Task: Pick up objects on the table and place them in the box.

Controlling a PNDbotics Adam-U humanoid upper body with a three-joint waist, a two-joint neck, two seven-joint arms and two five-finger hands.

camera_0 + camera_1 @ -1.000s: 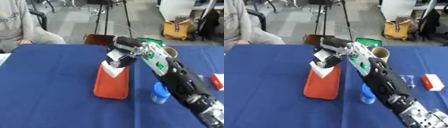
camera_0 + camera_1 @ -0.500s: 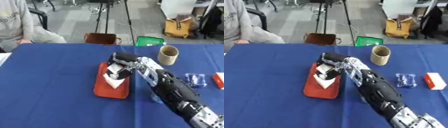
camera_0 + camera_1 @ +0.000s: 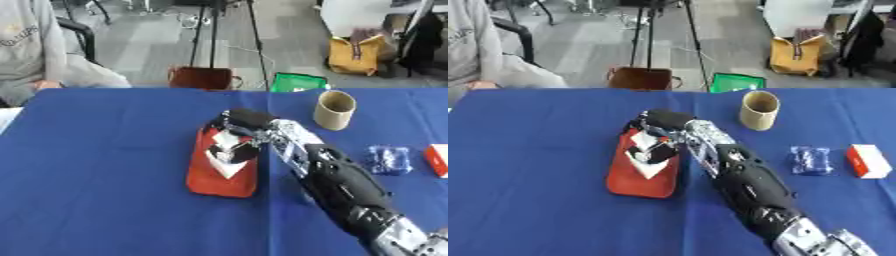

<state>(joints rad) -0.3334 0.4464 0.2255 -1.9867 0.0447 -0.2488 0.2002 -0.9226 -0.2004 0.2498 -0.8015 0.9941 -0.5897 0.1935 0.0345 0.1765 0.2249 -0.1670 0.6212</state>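
One white object point(image 3: 226, 159) under right hand point(image 3: 241, 133)

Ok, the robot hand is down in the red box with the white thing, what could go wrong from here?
1. The right robot hand is curled on the white object over the red box; if a finger snags on release, the object may come back out.
2. The forearm lies close to the small clear packet and the tan cup; a wide swing back could hit them.
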